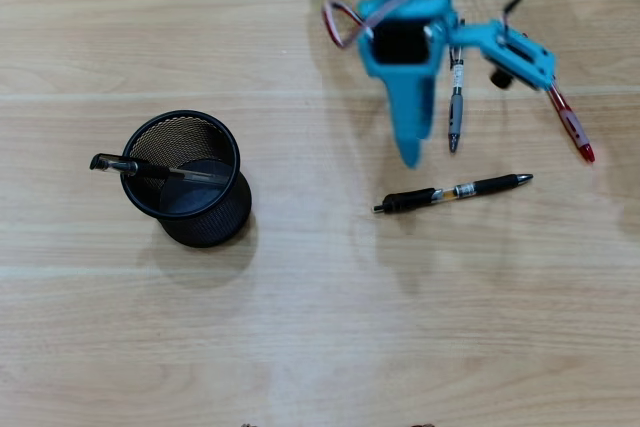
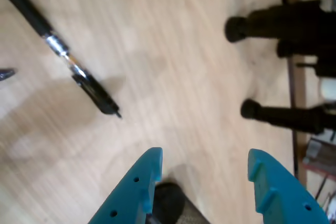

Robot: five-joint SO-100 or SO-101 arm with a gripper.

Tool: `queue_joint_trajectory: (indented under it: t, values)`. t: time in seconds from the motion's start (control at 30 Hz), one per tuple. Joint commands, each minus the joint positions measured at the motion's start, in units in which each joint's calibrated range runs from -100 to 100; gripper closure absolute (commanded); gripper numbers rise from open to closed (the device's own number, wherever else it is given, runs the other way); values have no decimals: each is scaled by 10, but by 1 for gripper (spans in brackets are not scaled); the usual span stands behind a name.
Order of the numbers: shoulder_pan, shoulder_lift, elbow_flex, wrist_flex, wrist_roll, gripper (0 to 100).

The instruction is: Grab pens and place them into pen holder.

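Observation:
A black mesh pen holder [image 1: 205,217] stands at the left in the overhead view, with one black pen [image 1: 150,168] leaning in it. A black pen [image 1: 455,190] lies on the wood table right of centre; it also shows in the wrist view [image 2: 63,56] at the upper left. A grey pen [image 1: 455,107] and a red pen [image 1: 570,122] lie further back. My teal gripper [image 1: 475,112] hangs above the grey pen, jaws wide apart and empty. In the wrist view the gripper [image 2: 206,156] is open, both fingers at the bottom edge.
Two black posts [image 2: 278,24] stand at the right of the wrist view beside a dark floor strip. A dark blurred shape [image 2: 168,203] sits low by the left finger. The arm's cables [image 1: 345,22] loop beside the gripper, over the table.

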Motion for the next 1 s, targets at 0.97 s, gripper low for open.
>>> queue_joint_trajectory:
  t: [0.97]
  values:
    - [-119,329,-173,56,46,83]
